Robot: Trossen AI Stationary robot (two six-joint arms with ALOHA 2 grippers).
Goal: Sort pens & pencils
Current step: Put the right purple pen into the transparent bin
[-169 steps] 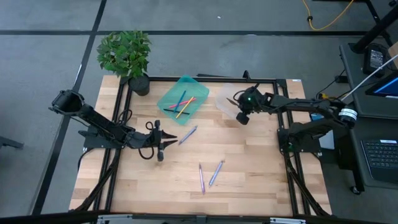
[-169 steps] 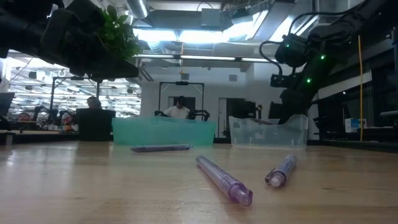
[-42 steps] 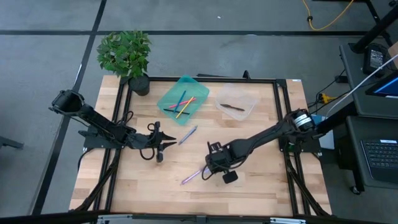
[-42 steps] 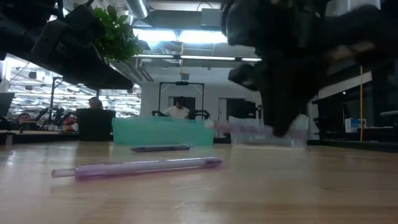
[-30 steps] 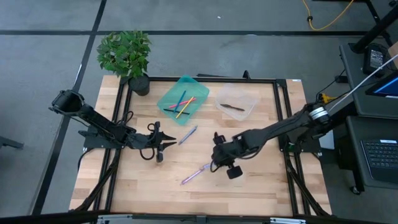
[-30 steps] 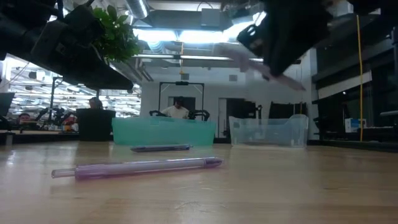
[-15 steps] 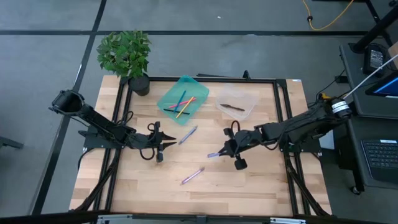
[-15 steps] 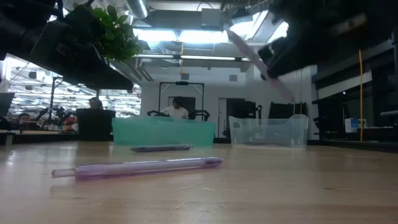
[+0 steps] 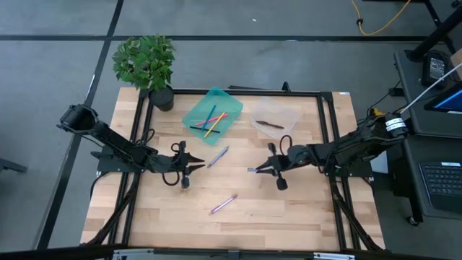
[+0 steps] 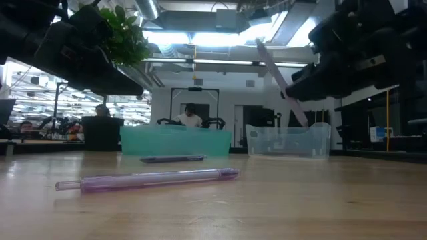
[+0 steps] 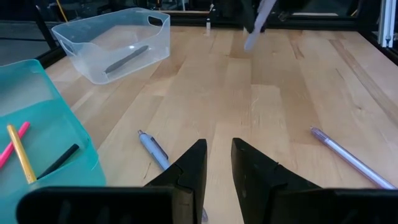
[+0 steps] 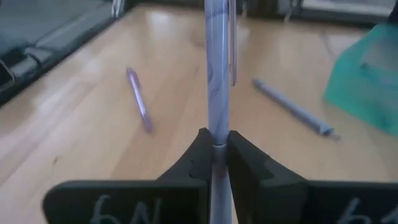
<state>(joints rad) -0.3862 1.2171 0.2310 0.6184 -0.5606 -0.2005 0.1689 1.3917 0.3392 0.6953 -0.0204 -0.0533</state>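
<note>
My right gripper (image 9: 264, 168) is shut on a lavender pen (image 12: 216, 74) above the table's middle, right of centre. Two more pens lie flat on the wood: a lavender one (image 9: 224, 204) toward the near edge, a blue-grey one (image 9: 218, 156) just ahead of my left gripper (image 9: 193, 165). That gripper stands open, with nothing between its fingers (image 11: 198, 167). A teal tray (image 9: 211, 113) at the far middle holds pink, yellow and blue pens. To its right a clear bin (image 9: 274, 119) holds a dark one. My right gripper pinches the lavender pen's barrel (image 12: 216, 142) between its two fingers. The pen lies along the fingers and sticks out past their tips toward the table's left, clip (image 12: 232, 59) showing. It is lifted clear of the table and stands tilted in the low view (image 10: 280, 73).
A potted plant (image 9: 148, 65) stands at the far left corner. A black frame (image 9: 328, 130) runs round the table. Bare wood lies between the two grippers and along the near edge.
My right gripper has drawn back from the table's middle toward the right and far edges, carrying the lavender pen clear of the table. It has tipped from pointing steeply down to nearly level. The other pens lie where they were.
</note>
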